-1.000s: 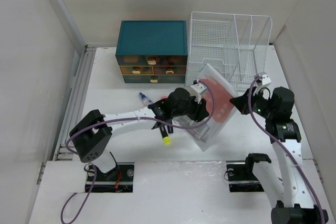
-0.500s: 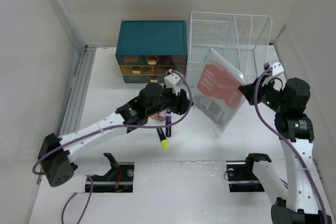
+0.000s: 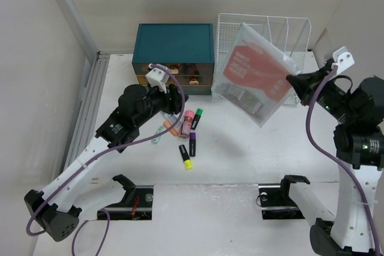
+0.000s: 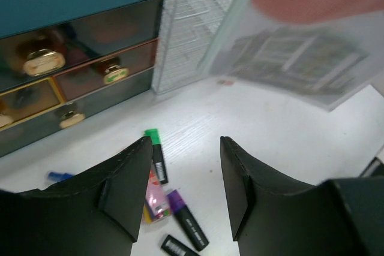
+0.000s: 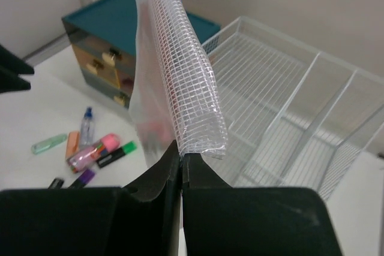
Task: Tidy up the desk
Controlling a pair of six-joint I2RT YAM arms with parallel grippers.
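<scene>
A clear mesh pouch [image 3: 255,73] with a red sheet inside hangs tilted in the air in front of the white wire rack [image 3: 282,34]. My right gripper [image 3: 292,81] is shut on the pouch's lower right edge. In the right wrist view the shut fingertips [image 5: 181,151] pinch the rolled mesh edge of the pouch [image 5: 180,76]. My left gripper [image 3: 179,103] is open and holds nothing, above the white desk [image 3: 240,160] next to several loose markers [image 3: 192,143]. In the left wrist view a green marker [image 4: 157,154] and a purple marker [image 4: 186,223] lie below the open left gripper [image 4: 186,148].
A teal drawer box [image 3: 174,58] stands at the back left of the wire rack [image 5: 288,106]. Pink [image 3: 187,121], orange [image 3: 171,126] and yellow-capped [image 3: 186,156] markers lie near the middle. A ribbed rail [image 3: 90,106] runs along the left edge.
My right gripper has lifted the pouch almost straight up. My left gripper has pulled away from the pouch to the left, and its jaws have widened.
</scene>
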